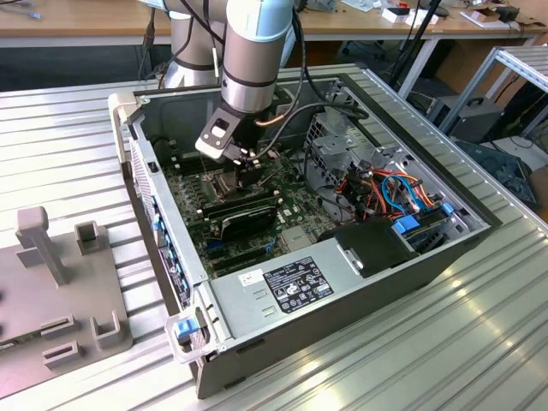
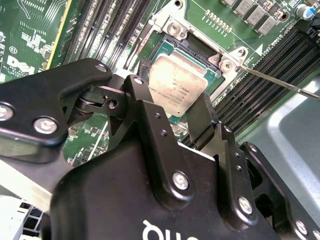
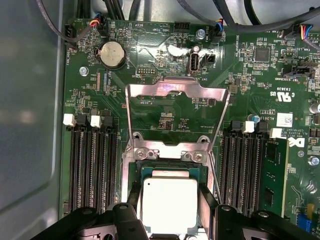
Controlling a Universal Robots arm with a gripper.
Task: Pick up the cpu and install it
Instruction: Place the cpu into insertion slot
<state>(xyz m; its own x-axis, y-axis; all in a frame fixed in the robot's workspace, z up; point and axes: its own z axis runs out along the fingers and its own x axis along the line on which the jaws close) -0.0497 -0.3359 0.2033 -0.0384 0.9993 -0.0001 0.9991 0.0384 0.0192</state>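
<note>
The cpu is pinched between the gripper's fingers, hanging just over the socket, whose bracket is flipped open. I'd square it to the socket and set it down flat, zero force, since it looks a touch tilted. The socket's on the board inside the open case, with memory slots on either side of it.

Silver-grey cpu, green motherboard, black hand

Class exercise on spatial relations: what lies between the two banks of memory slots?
First wrist view: the socket frame, with the cpu between the fingers.
</note>
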